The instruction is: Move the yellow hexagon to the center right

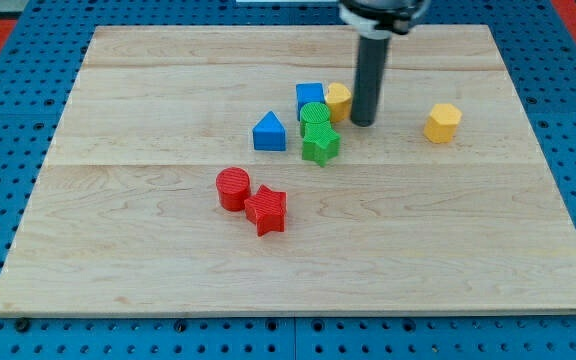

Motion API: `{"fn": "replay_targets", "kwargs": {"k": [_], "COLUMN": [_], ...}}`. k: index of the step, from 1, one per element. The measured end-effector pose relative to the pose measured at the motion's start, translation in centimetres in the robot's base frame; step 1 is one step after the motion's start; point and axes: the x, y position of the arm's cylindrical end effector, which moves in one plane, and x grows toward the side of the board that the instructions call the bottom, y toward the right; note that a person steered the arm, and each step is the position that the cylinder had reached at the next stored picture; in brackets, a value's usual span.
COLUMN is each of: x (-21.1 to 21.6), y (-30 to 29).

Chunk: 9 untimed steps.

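Wooden board (pixel 168 270): blocks clustered mid-top, one out toward right edge.

Rod: no hand to open or close; my tip (pixel 362 123) down on board, just right of cluster, touching or nearly touching yellow block (pixel 339 99).

Yellow hexagon (pixel 443 122): alone, right of tip, apart from it, short of right edge, above mid-height.

Judgement: partly there; remaining work is push rightward and slightly toward bottom edge.

Others: blue cube (pixel 309 97), yellow heart, green cylinder (pixel 315 114), green star (pixel 319 143), blue triangle (pixel 268 132), red cylinder (pixel 233 187), red star (pixel 266 209).

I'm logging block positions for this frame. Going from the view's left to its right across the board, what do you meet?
Red cylinder → red star → blue triangle → green star → yellow heart → my tip, just right of the cluster → yellow hexagon.
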Motion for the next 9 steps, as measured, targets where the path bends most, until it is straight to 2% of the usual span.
{"fn": "replay_targets", "kwargs": {"k": [2,5,7,8,9], "x": [-1.9,-1.9,-1.9,0.0,0.1], "y": [0.9,4.8,12.2,13.1,11.3]}}
